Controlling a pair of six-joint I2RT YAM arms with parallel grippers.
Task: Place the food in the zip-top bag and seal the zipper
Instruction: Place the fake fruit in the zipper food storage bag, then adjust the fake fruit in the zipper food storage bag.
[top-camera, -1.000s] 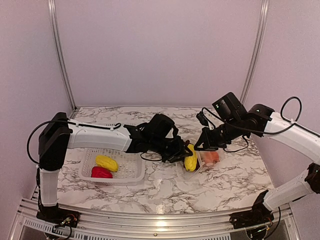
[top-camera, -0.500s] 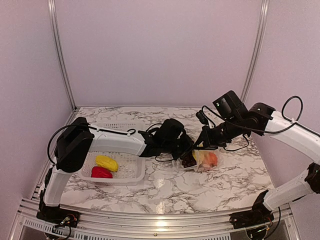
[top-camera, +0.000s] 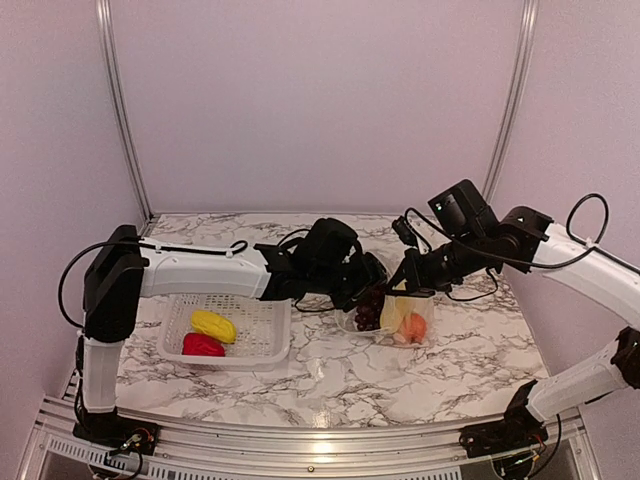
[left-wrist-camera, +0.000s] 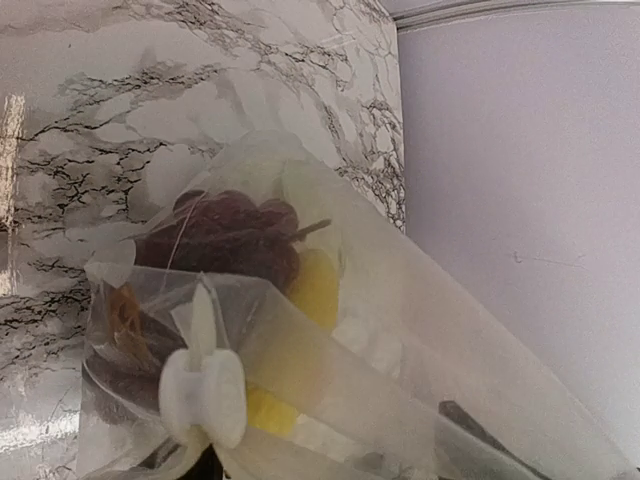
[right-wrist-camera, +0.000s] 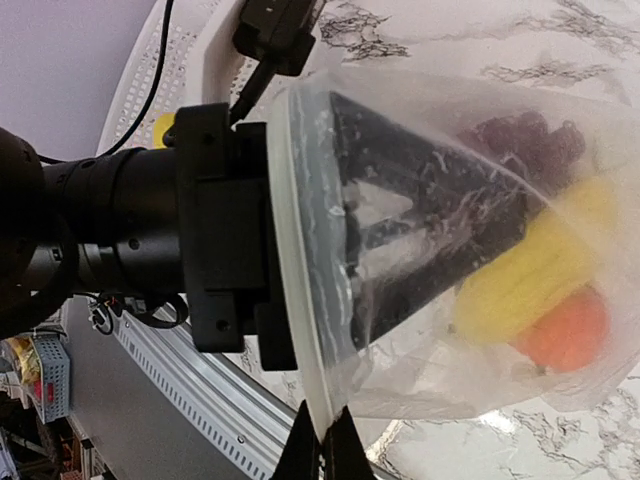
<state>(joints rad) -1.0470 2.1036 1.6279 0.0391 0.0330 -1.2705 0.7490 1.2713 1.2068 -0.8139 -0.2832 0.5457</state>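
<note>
The zip-top bag (top-camera: 398, 318) hangs at mid-table with its mouth toward the left arm. Inside lie dark grapes (top-camera: 370, 308), a yellow piece (top-camera: 392, 315) and an orange fruit (top-camera: 415, 327). My right gripper (right-wrist-camera: 322, 445) is shut on the white zipper strip (right-wrist-camera: 290, 250) at the mouth edge. My left gripper (top-camera: 362, 283) reaches into the mouth with its jaws apart and nothing between them. Its dark fingers (right-wrist-camera: 400, 220) show through the plastic. The left wrist view shows the grapes (left-wrist-camera: 230, 235), the yellow piece (left-wrist-camera: 315, 285) and the zipper's white slider (left-wrist-camera: 203, 390).
A white perforated basket (top-camera: 250, 345) stands at the front left, holding a yellow piece (top-camera: 213, 325) and a red pepper (top-camera: 203, 345). The enclosure walls rise behind and beside the marble table (top-camera: 330, 375). The right arm's cables hang over the table's right side.
My left gripper carried the yellow piece into the bag, opened and let it go. The bag now hangs more upright from my right gripper's hold.
</note>
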